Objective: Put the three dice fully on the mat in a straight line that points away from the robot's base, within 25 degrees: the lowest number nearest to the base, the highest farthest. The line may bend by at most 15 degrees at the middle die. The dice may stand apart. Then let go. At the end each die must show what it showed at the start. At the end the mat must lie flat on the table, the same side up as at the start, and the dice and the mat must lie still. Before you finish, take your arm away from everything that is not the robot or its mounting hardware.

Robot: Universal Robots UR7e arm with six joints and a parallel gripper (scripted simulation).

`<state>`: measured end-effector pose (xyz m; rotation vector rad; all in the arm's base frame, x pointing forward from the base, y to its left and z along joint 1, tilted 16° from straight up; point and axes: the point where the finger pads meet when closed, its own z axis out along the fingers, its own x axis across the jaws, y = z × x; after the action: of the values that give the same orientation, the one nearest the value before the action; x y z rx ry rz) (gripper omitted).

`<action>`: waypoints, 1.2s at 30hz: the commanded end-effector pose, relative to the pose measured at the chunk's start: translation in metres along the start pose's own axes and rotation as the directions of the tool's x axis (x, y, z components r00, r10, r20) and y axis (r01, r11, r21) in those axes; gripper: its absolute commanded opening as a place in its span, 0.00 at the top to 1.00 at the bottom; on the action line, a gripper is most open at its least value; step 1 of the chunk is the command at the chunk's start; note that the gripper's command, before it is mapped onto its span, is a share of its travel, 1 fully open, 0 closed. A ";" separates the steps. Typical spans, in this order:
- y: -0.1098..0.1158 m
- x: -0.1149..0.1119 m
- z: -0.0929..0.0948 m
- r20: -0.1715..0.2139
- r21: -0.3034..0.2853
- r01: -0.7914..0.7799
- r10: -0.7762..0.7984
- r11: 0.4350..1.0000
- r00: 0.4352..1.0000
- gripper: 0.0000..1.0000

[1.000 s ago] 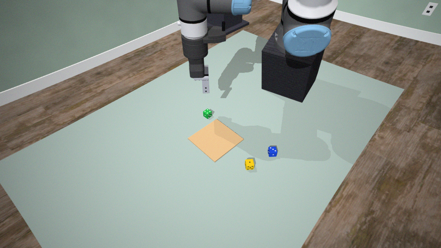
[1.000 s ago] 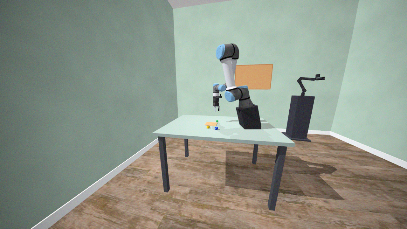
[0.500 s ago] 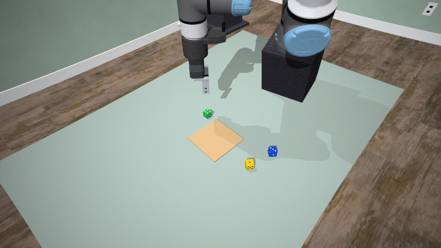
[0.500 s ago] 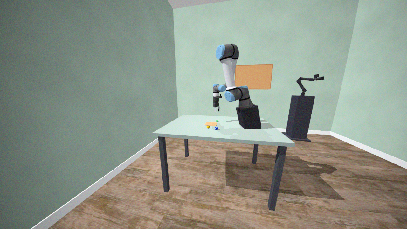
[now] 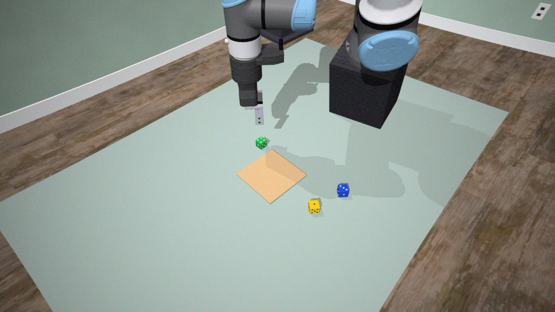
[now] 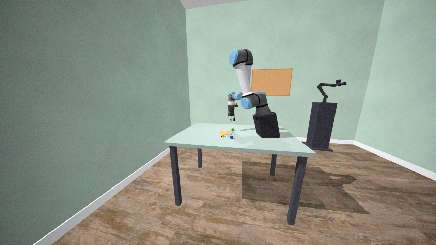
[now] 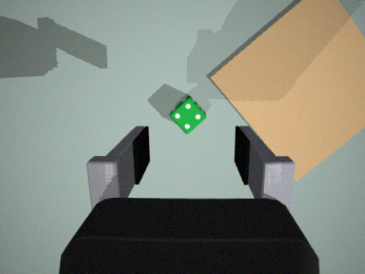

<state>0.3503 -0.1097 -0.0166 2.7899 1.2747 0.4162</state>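
The two-finger parallel gripper [image 5: 259,113] [image 6: 232,119] [image 7: 192,144] is held spread, gripping nothing, above the green four-pip die [image 5: 261,143] [image 6: 232,129] [image 7: 188,115], presumably for grasping; beyond it are set the orange mat [image 5: 270,176] [image 6: 226,132] [image 7: 304,76], awaiting the line, yellow one-pip die [image 5: 314,207] [image 6: 222,136] and blue three-pip die [image 5: 343,190] [image 6: 231,137]

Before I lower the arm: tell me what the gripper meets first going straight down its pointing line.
Probably the green die or the table just beside it; depth is unclear under the open gripper.
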 end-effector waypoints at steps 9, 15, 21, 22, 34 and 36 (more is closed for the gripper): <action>0.000 0.000 0.032 0.000 -0.001 0.000 0.000 1.000 1.000 0.00; 0.000 0.000 0.050 0.000 -0.001 0.000 0.000 1.000 1.000 0.00; 0.000 0.000 0.061 0.000 -0.001 0.000 0.000 1.000 1.000 0.00; 0.000 0.000 0.063 0.000 -0.001 0.000 0.000 1.000 1.000 0.00; 0.001 0.000 0.078 0.000 -0.001 0.000 0.000 1.000 1.000 0.00; 0.001 0.000 0.079 0.000 -0.001 0.000 0.000 1.000 1.000 0.00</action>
<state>0.3704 -0.1045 -0.0910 2.7910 1.2751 0.4157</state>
